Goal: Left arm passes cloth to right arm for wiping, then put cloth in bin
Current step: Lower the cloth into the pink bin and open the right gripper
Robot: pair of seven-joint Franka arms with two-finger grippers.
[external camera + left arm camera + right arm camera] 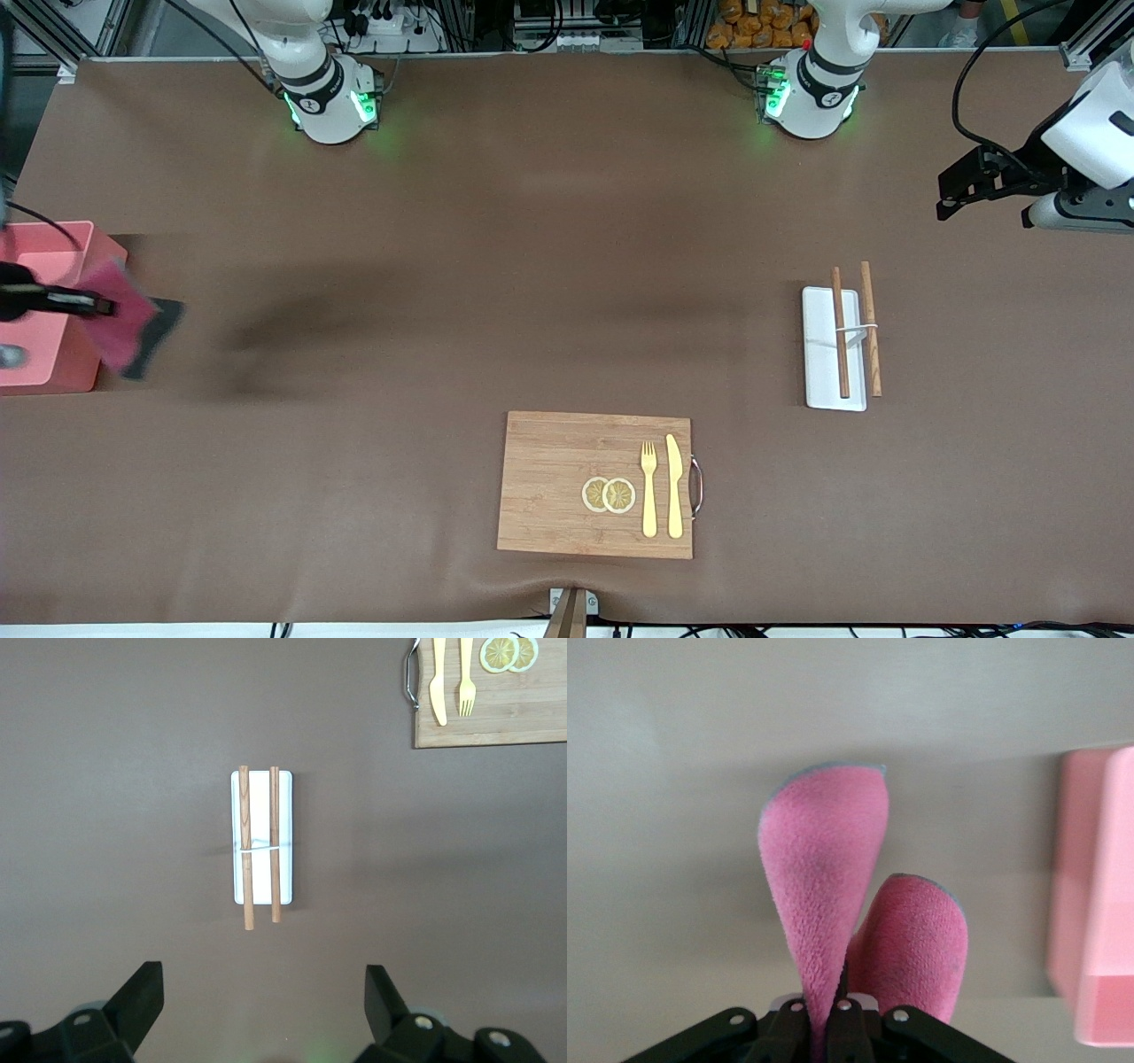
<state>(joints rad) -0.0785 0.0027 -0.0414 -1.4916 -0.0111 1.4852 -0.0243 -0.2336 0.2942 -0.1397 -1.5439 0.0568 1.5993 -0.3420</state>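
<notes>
Cloth (120,312) hung pinched between the jaws of the right gripper (104,307), up in the air at the right arm's end of the bench (443,266). In the right wrist view the magenta fabric (833,895) rose out of the pressed-together jaws in two folded lobes with grey edging, held at its lower part. It hung over the bench surface just beside the bin (44,306), by the bin's wall toward the middle of the bench; the bin's pink wall (1099,904) showed near the cloth without touching it.

The left gripper (961,190) waited with its jaws spread apart, over the left arm's end of the bench, above a white tray (262,837) carrying two brown sticks (245,846).
</notes>
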